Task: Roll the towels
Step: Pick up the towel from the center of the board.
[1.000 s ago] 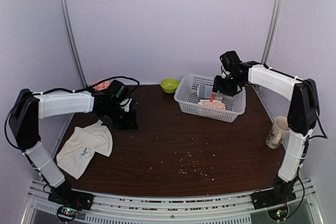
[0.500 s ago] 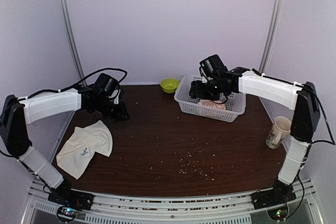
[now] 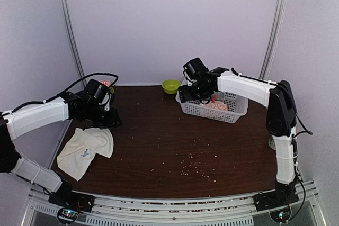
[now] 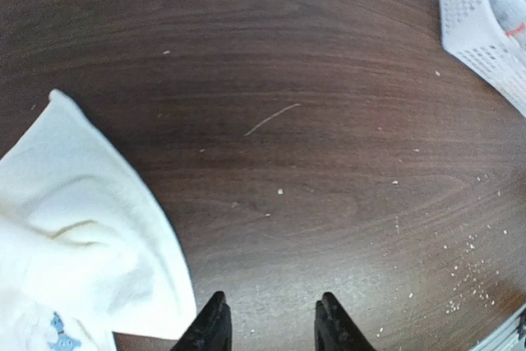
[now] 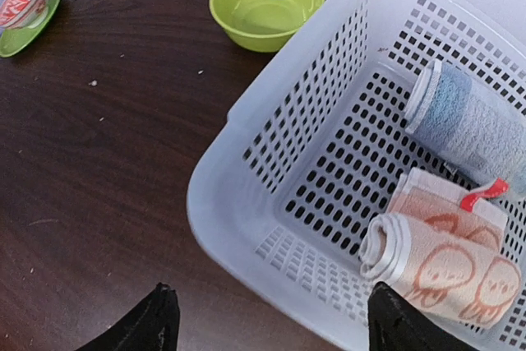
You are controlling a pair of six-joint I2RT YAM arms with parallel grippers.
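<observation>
Crumb-speckled wood-grain tabletop (image 3: 175, 136): left of the perforated plastic basket (image 5: 246, 145), the plain cream towel (image 3: 85, 149) lies crumpled by our left gripper (image 4: 271, 326), parted and empty. Inside the basket sits the rolled face-print towel (image 5: 436, 273); our right gripper (image 5: 275, 322) gapes at its left rim.

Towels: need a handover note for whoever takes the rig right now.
Left end effector: open, empty, well above the table beside the white towel.
Right end effector: open, empty, at the left rim of the basket.
The white towel lies loose and unrolled on the table's left side. Face-print towel sits in the basket, apparently rolled, next to a grey-blue roll.
Done: face-print towel, by the look of it.
Left: roll the white towel.
</observation>
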